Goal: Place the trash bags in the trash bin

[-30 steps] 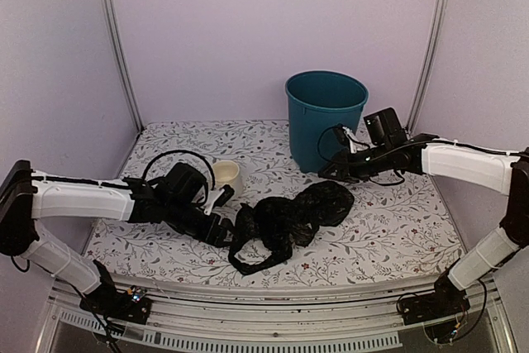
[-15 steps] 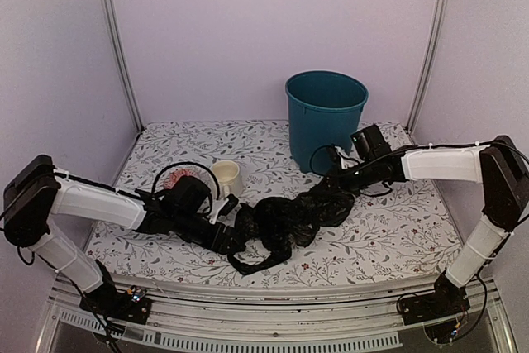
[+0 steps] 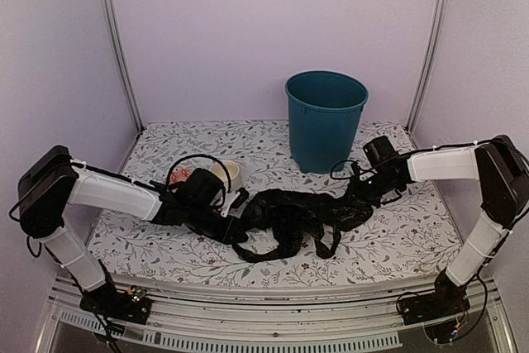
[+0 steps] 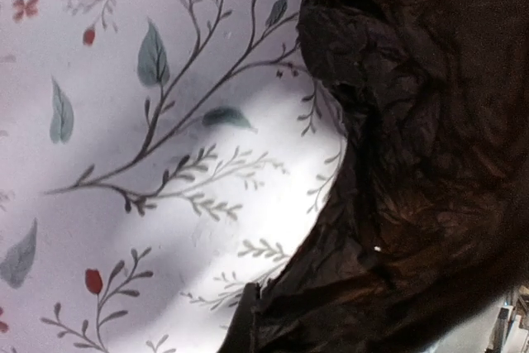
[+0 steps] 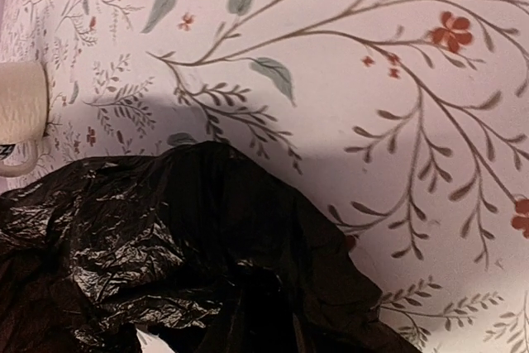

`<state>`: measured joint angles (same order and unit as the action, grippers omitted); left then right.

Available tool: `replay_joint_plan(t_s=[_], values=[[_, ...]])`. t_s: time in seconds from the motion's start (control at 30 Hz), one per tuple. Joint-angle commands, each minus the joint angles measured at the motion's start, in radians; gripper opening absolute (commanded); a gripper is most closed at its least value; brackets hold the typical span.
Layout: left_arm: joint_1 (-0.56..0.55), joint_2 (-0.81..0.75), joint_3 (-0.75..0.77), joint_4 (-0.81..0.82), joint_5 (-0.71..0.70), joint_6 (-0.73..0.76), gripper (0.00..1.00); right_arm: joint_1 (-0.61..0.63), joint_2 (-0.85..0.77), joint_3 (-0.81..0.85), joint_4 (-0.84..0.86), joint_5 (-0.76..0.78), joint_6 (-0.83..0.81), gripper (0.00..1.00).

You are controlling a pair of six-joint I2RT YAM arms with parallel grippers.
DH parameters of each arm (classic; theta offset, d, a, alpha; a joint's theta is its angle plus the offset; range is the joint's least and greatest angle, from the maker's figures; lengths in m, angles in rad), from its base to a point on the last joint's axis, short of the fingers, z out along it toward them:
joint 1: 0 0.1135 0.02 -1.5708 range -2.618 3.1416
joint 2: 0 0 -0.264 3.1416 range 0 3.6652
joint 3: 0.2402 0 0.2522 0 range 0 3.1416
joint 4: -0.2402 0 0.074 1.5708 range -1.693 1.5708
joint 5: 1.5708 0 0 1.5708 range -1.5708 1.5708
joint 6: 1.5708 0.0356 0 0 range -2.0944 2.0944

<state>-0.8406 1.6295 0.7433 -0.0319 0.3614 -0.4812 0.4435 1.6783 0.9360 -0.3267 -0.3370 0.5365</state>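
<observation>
Two grippers at one black trash bag (image 3: 289,217), lift not yet begun.
On your left gripper (image 3: 235,222) the fingers are closed together at the bag's left end, and the plastic bunches right up to them, so I judge that they pinch a fold. Your right gripper (image 3: 361,194) sits at the bag's right end, but no view shows its fingers, so you cannot tell whether it has bitten; confirm that before you raise. The bag lies stretched along the floral table (image 3: 397,237) between both arms, in front of the teal bin (image 3: 324,121), which stands upright near the back wall. Lift both ends together, high enough for the drooping loops to clear the rolled rim, and steer the left side wide of the cream mug (image 3: 231,173) just behind that wrist.
</observation>
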Motion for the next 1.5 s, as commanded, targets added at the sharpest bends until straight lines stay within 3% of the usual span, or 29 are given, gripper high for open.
replay_joint_plan(t_s=[0.0,0.1,0.23,0.37,0.8,0.93,1.03,1.2,1.47], values=[[-0.006,0.002,0.114,-0.052,-0.036,0.046,0.00,-0.006,-0.080,0.049,-0.172,0.094,-0.032,0.20],[-0.005,0.000,0.169,-0.087,-0.014,0.069,0.00,-0.006,-0.183,0.093,-0.222,0.084,-0.058,0.24],[-0.007,0.007,0.225,-0.160,-0.005,0.125,0.00,0.002,-0.299,0.162,-0.253,0.037,-0.092,0.36],[-0.007,0.024,0.277,-0.234,-0.008,0.194,0.00,0.023,-0.330,0.195,-0.254,0.002,-0.082,0.43],[0.001,0.089,0.382,-0.365,-0.007,0.271,0.00,0.054,-0.084,0.092,-0.059,-0.060,-0.046,0.28],[0.003,0.090,0.365,-0.330,0.014,0.208,0.35,0.053,-0.008,0.077,-0.047,-0.064,-0.046,0.26],[0.003,0.056,0.275,-0.233,0.041,0.146,0.48,0.047,0.031,0.058,-0.039,-0.076,-0.039,0.24],[0.008,0.000,0.082,-0.017,0.059,0.037,0.56,0.042,0.059,0.039,-0.018,-0.103,-0.025,0.24],[0.020,0.024,-0.053,0.170,0.066,-0.026,0.56,0.021,0.123,0.066,-0.021,-0.136,-0.029,0.23]])
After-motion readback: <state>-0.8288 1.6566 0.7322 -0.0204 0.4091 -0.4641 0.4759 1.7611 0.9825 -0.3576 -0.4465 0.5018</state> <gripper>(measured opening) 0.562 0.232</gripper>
